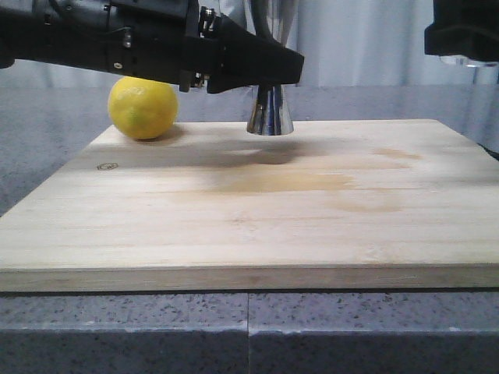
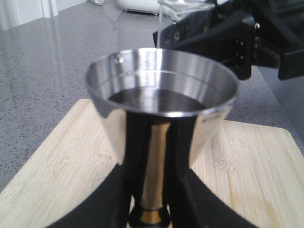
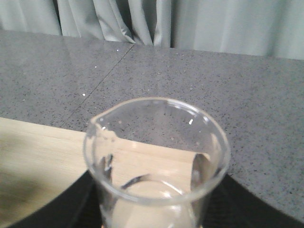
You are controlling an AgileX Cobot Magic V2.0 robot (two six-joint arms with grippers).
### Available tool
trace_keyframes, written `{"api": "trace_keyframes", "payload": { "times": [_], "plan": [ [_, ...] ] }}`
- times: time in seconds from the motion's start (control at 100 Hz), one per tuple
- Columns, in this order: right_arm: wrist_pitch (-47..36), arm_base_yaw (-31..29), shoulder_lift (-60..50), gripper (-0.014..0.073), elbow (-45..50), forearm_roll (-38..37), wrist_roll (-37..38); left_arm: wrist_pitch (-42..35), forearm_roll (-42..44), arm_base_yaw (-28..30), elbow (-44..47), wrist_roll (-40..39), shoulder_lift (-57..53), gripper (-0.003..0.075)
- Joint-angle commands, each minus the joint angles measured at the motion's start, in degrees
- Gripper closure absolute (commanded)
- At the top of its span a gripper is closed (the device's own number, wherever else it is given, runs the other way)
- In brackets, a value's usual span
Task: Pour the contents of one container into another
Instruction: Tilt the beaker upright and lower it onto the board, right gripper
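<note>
The steel jigger is held above the wooden board at the back centre, with only its lower cone showing under my left gripper. Up close, the jigger shows liquid in its upper cup, and my left gripper is shut on the gold-banded waist. My right gripper is shut on the clear glass beaker, which is upright with its spout turned toward the board. It hangs high at the right, apart from the jigger. The beaker also shows just beyond the jigger's rim.
A yellow lemon lies on the board's back left corner, close to my left arm. The board rests on a grey speckled counter. Curtains hang behind.
</note>
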Motion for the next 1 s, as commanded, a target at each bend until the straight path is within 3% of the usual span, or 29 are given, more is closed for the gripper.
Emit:
{"api": "trace_keyframes", "payload": {
  "times": [0.0, 0.19, 0.39, 0.61, 0.99],
  "plan": [
    [-10.53, 1.16, -1.38, 0.0314, 1.26, -1.67, 2.24, 3.28, -3.95, -0.46, -1.69, -0.36, -2.53, 0.0587],
    [-19.94, 3.50, 2.01, 0.0314, 5.66, -2.90, 4.86, 3.28, -3.95, -0.46, -1.69, -0.36, -2.53, 0.0587],
    [-23.68, 4.14, 8.39, 0.0314, 5.93, -8.75, 7.83, 3.28, -3.95, -0.46, -1.69, -0.36, -2.53, 0.0587],
    [-31.08, 4.14, 15.20, 0.0314, 5.93, -9.00, 9.39, 3.28, -3.95, -0.46, -1.69, -0.36, -2.53, 0.0587],
    [-34.13, 4.14, 20.48, 0.0309, 5.93, -9.00, 9.39, 3.28, -3.95, -0.46, -1.69, -0.36, -2.53, 0.0587]
  ]
}}
